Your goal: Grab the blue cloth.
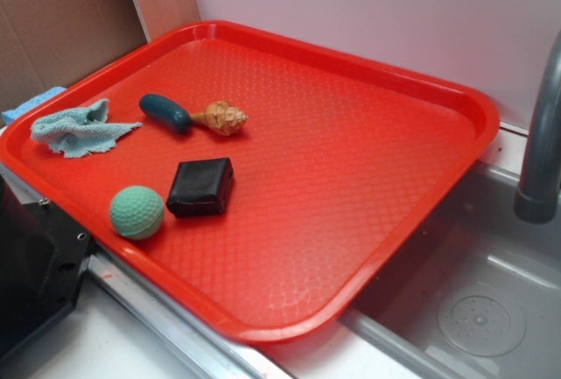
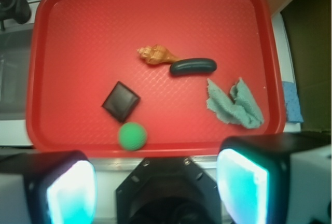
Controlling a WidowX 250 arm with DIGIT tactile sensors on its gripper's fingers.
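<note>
The blue cloth [image 1: 79, 131] lies crumpled at the left end of the red tray [image 1: 351, 177], near its rim. From the wrist camera the blue cloth [image 2: 236, 105] is at the right side of the tray [image 2: 78, 53]. My gripper [image 2: 158, 182] hangs high above the tray's near edge, open. Its two bright-padded fingers [image 2: 72, 193] stand wide apart with nothing between them. The cloth is well ahead of the right finger and untouched. The gripper is out of the exterior view.
On the tray are a green ball [image 1: 137, 212], a black block [image 1: 202, 187], a dark teal oblong toy [image 1: 165, 112] and a tan shell [image 1: 223, 118]. A sky-blue slab [image 1: 31, 103] lies outside the left rim. A grey faucet [image 1: 539, 133] and sink [image 1: 473, 282] are at the right.
</note>
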